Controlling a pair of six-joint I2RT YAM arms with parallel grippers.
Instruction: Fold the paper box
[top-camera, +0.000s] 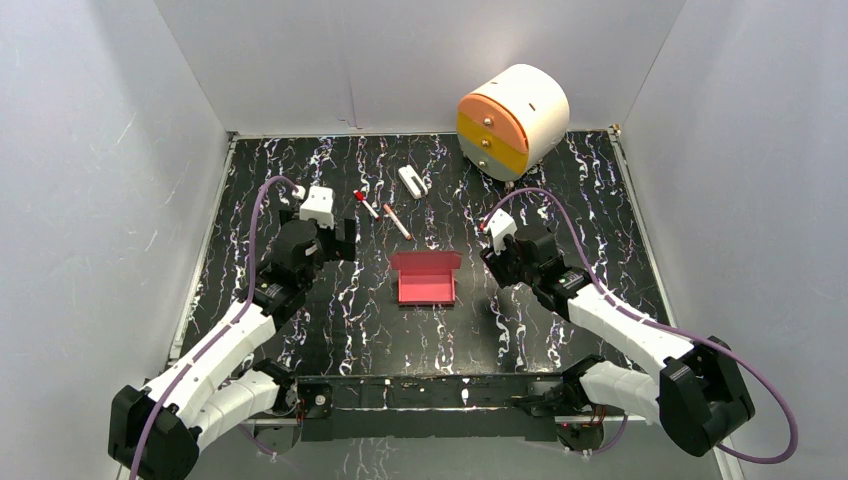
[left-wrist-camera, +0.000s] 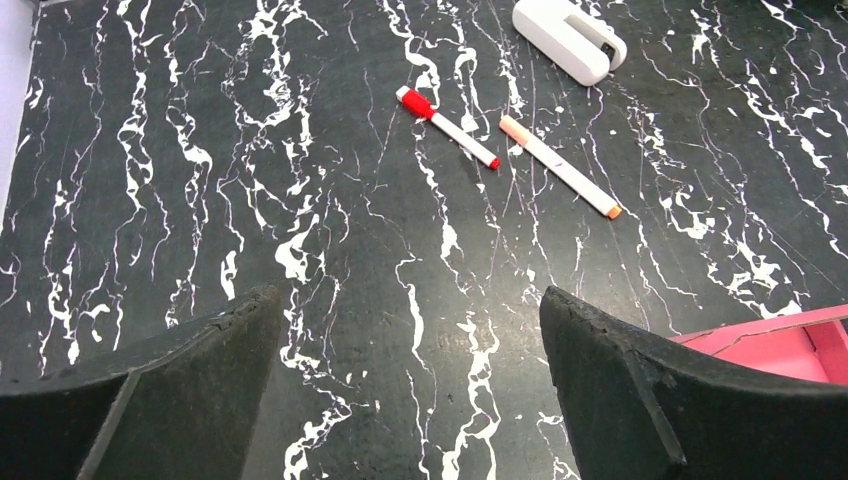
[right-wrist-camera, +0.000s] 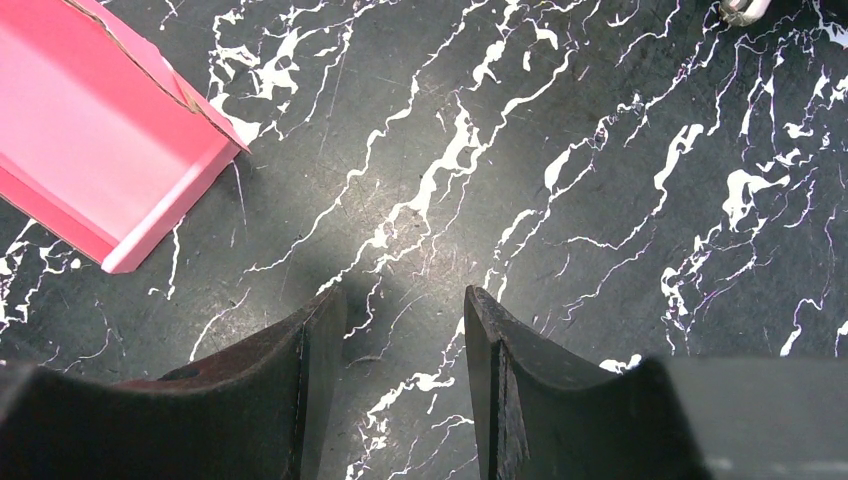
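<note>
The pink-red paper box (top-camera: 426, 278) lies on the black marbled table between the two arms, partly formed, with a flap standing open at its far side. Its corner shows at the lower right of the left wrist view (left-wrist-camera: 778, 347) and at the upper left of the right wrist view (right-wrist-camera: 100, 140). My left gripper (top-camera: 345, 238) is open and empty, to the left of the box, with bare table between its jaws (left-wrist-camera: 410, 330). My right gripper (top-camera: 492, 262) is open with a narrower gap, empty, to the right of the box, also shown in its wrist view (right-wrist-camera: 405, 310).
A red-capped marker (top-camera: 366, 204), an orange-tipped marker (top-camera: 396, 221) and a small white block (top-camera: 412, 181) lie beyond the box. A round white drawer unit (top-camera: 512, 120) with orange and yellow fronts stands at the back right. White walls enclose the table.
</note>
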